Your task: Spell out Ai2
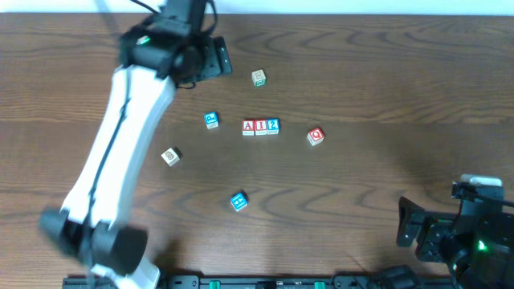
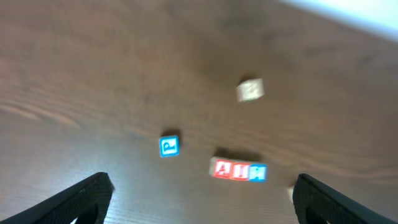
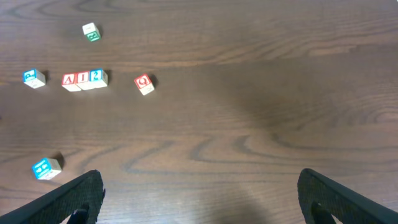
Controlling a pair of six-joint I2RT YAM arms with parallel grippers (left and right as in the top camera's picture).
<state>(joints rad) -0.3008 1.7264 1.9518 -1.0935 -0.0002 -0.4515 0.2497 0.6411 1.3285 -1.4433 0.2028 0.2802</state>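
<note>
Three letter blocks stand side by side in a touching row at the table's middle: a red A, a red I and a blue 2. The row also shows in the left wrist view, blurred, and in the right wrist view. My left gripper is open and empty, up at the far side of the table behind the row. My right gripper is open and empty at the near right corner, far from the blocks.
Loose blocks lie around the row: a green one behind it, a blue one to its left, a red Q block to its right, a tan one at front left, and a blue one in front.
</note>
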